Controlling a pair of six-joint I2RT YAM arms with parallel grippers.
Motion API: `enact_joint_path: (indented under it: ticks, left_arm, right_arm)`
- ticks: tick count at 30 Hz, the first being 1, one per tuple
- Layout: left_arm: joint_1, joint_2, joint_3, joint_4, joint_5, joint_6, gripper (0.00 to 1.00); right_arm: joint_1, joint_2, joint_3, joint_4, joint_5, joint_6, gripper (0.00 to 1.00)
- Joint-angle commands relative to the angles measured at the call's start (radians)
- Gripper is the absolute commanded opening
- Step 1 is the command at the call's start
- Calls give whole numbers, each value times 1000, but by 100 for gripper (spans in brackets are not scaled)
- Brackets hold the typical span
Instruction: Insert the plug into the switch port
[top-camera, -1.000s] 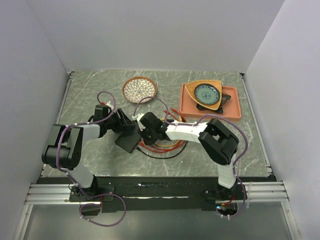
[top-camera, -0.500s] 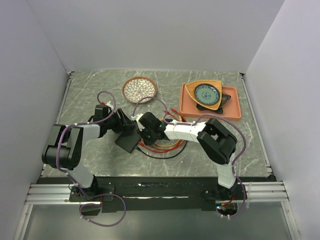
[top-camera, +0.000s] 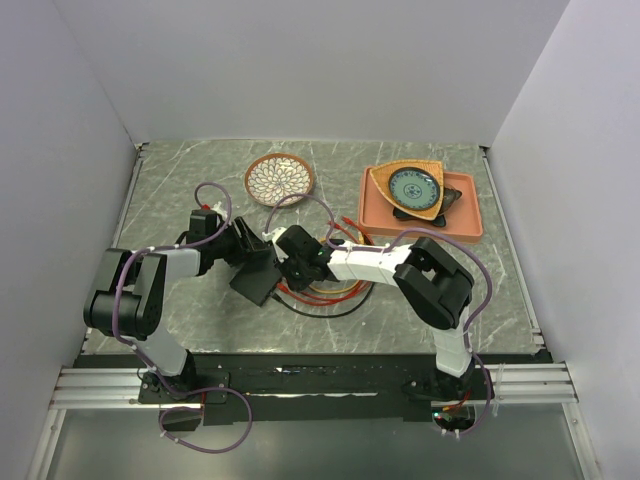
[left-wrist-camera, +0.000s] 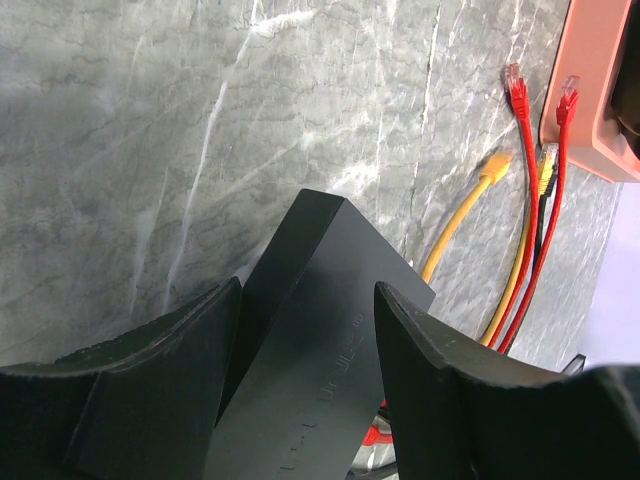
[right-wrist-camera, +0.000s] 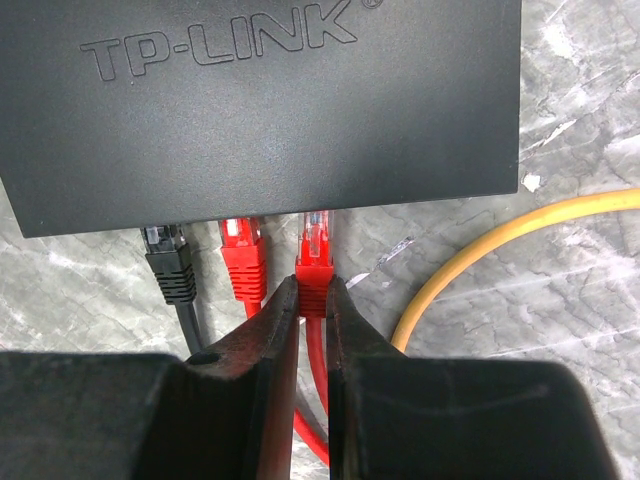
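Note:
The switch (top-camera: 255, 280) is a flat black box lying at the middle left of the table. My left gripper (top-camera: 248, 258) is part open at its left; in the left wrist view the switch shows between its two fingers (left-wrist-camera: 170, 350). My right gripper (top-camera: 290, 265) is shut on a red plug (right-wrist-camera: 315, 255). The plug's clear tip sits at a port on the near edge of the switch (right-wrist-camera: 260, 110). A black plug (right-wrist-camera: 168, 258) and a second red plug (right-wrist-camera: 240, 255) sit in the ports to its left.
Red, yellow and black cables (top-camera: 325, 295) loop on the table right of the switch, and a yellow cable (right-wrist-camera: 500, 245) runs beside the right gripper. A patterned plate (top-camera: 279, 178) stands at the back. An orange tray (top-camera: 470, 215) with dishes stands at the back right.
My right gripper has stayed put with the red plug in it. The left gripper and the switch have stayed put.

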Motion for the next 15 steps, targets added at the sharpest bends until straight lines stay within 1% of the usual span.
enact_joint_path:
  ticks: [1,8,15]
  left_arm:
    - [-26,42,-40,-98,11,36,63]
    - [-29,45,-39,-99,14,36,63]
    - [-33,46,-30,-107,17,36,63]
  right_arm:
    - [7,-50,39,81,45,7,0]
    - [7,-99,22,98,48,12,0]
    - [7,-59,50,89,37,4,0]
